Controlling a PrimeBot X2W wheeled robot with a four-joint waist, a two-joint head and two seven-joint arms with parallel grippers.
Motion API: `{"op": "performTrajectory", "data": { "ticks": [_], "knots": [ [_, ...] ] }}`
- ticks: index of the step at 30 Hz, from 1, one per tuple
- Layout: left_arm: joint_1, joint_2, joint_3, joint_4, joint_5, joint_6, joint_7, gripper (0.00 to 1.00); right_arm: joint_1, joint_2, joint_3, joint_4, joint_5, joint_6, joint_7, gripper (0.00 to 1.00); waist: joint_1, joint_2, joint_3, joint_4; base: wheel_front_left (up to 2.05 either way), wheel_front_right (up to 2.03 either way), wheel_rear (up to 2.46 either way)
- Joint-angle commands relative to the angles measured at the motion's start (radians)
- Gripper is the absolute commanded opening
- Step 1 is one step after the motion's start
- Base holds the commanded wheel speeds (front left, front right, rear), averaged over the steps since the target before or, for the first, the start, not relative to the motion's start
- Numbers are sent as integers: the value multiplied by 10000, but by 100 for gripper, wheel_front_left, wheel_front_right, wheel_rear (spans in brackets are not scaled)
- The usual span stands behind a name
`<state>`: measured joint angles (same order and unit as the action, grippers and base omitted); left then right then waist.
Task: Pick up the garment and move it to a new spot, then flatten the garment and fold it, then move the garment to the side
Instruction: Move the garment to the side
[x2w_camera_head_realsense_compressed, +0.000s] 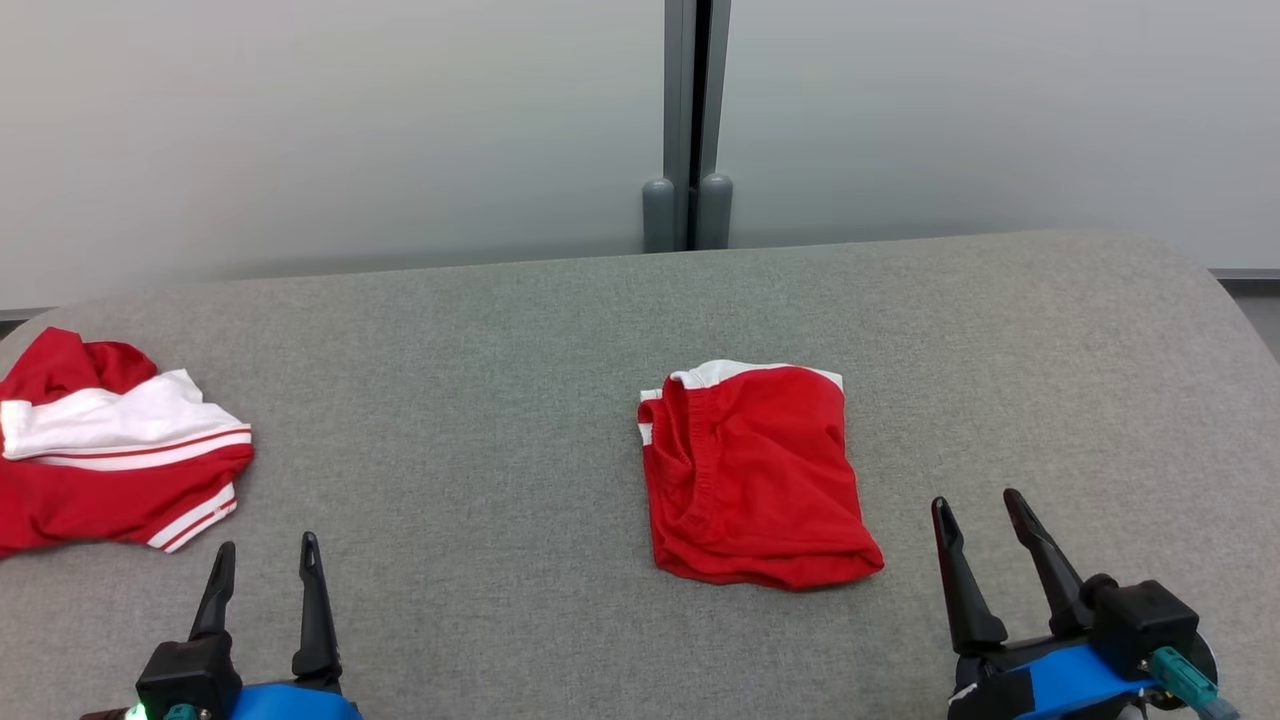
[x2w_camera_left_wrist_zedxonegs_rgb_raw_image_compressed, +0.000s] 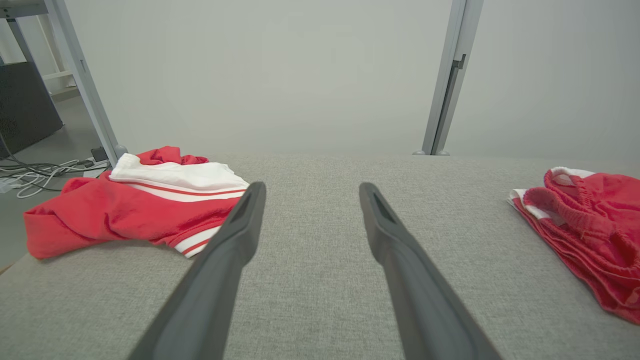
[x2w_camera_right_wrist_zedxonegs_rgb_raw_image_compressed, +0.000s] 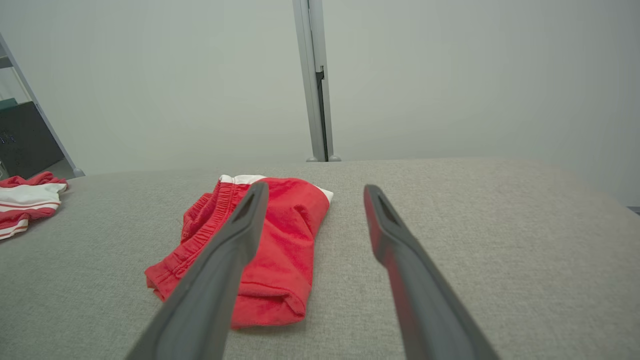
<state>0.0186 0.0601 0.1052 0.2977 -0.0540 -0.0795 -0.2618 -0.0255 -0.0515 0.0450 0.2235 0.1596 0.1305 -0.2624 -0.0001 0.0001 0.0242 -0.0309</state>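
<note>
Red shorts (x2w_camera_head_realsense_compressed: 755, 475) look folded, just ahead-left of the right gripper (x2w_camera_head_realsense_compressed: 976, 501); it and the left gripper (x2w_camera_head_realsense_compressed: 268, 545) gape empty, so the sideways move is left.

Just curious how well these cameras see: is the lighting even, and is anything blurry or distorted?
Head view: soft, even light, no glare; only a thin shadow under the folded red garment. Left wrist view: the left gripper looms large and soft. Right wrist view: the right gripper likewise; the garment is sharp.

The left gripper (x2w_camera_head_realsense_compressed: 267, 543) and right gripper (x2w_camera_head_realsense_compressed: 976, 499) show dark fingers (x2w_camera_head_realsense_compressed: 316, 610), blue wrists (x2w_camera_head_realsense_compressed: 1070, 678).
</note>
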Motion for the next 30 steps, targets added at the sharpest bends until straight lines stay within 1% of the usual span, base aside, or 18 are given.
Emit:
{"op": "performTrajectory", "data": {
  "ticks": [1,13,17,21,25,26,27,30],
  "knots": [
    [79,38,-4,-11,9,20,-46,100,140,8,5,35,-16,5,-35,100,1,-1,11,5,0,0,0],
    [-14,84,37,15,-16,1,-46,100,13,7,47,230,207,3,-35,100,1,-1,65,-29,0,0,0],
    [-41,67,17,-11,-34,-1,-46,100,-344,8,-62,346,97,3,-35,100,1,-1,111,3,0,0,0],
    [-240,49,-32,-46,-57,-18,-46,100,-1147,-27,-55,568,-177,3,-35,100,1,-1,301,63,0,0,0],
    [-451,34,-83,-62,-47,-44,-46,100,-2382,-148,91,973,-364,3,122,100,1,-1,578,157,0,0,0],
    [-514,32,-97,-69,-46,-53,-46,100,-2691,-177,117,1129,-418,3,224,100,1,-1,667,194,0,0,0],
    [-672,24,-128,-73,-49,-57,-46,100,-3316,-160,148,1478,-443,3,389,100,1,-1,837,261,0,0,0],
    [-887,5,-193,-82,-68,-52,-46,100,-4094,-148,164,2224,-596,3,731,100,1,-1,1118,382,0,0,0]
  ]
}}
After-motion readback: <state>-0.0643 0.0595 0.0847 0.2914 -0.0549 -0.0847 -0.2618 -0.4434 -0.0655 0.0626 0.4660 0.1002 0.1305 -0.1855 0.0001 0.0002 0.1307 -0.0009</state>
